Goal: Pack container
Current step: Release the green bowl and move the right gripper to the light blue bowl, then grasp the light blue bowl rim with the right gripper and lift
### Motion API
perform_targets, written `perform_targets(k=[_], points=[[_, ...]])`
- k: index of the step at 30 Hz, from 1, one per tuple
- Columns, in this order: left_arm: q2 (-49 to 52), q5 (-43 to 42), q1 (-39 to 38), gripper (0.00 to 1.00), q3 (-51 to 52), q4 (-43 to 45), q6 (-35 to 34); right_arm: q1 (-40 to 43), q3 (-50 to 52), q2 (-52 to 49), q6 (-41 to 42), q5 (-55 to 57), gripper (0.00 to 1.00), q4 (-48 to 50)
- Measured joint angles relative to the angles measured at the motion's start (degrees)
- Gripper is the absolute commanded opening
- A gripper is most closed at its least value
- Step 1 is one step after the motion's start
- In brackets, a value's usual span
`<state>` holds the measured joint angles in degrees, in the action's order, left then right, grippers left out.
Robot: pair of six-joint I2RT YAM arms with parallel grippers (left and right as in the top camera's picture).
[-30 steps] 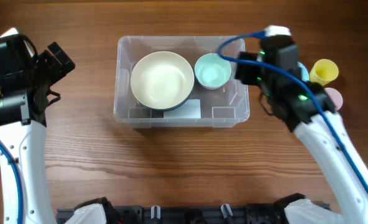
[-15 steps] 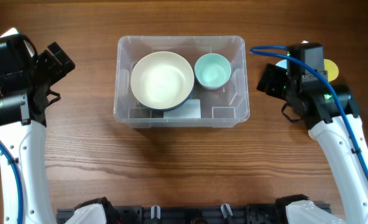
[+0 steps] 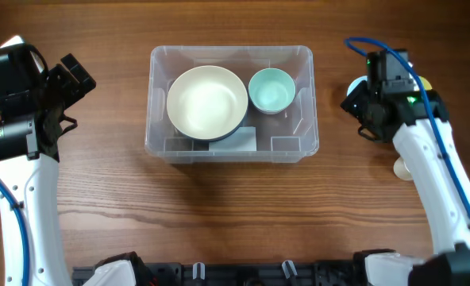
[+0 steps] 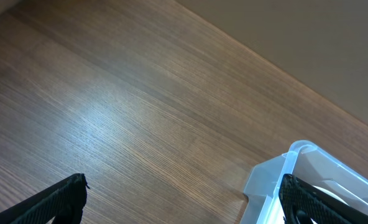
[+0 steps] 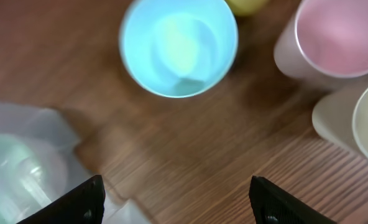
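Hovering over the brown wooden worktop (image 3: 219, 206), the right gripper (image 5: 178, 194) is spread, empty, near a light-blue plastic cup (image 5: 179, 46) and a pink cup (image 5: 339, 37). The left gripper (image 4: 184, 196) gapes empty. Between them, the large clear rectangular plastic container (image 3: 230, 48) holds a cream bowl (image 3: 207, 102) and a teal bowl (image 3: 271, 89).
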<state>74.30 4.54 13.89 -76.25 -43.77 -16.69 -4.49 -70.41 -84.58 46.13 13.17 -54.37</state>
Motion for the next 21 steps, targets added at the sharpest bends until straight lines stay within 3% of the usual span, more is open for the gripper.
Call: perform_targets(k=[11, 14, 21], points=[[0.0, 0.02, 0.0, 1.0, 0.0, 0.0, 0.0, 4.44, 0.85, -9.51, 8.55, -3.26, 0.65, 5.64], [0.0, 0.02, 0.0, 1.0, 0.0, 0.0, 0.0, 5.88, 0.85, -9.51, 12.39, -4.74, 0.57, 7.37], [0.0, 0.02, 0.0, 1.0, 0.0, 0.0, 0.02, 5.95, 2.08, -9.55, 16.9, -5.66, 0.58, 11.02]])
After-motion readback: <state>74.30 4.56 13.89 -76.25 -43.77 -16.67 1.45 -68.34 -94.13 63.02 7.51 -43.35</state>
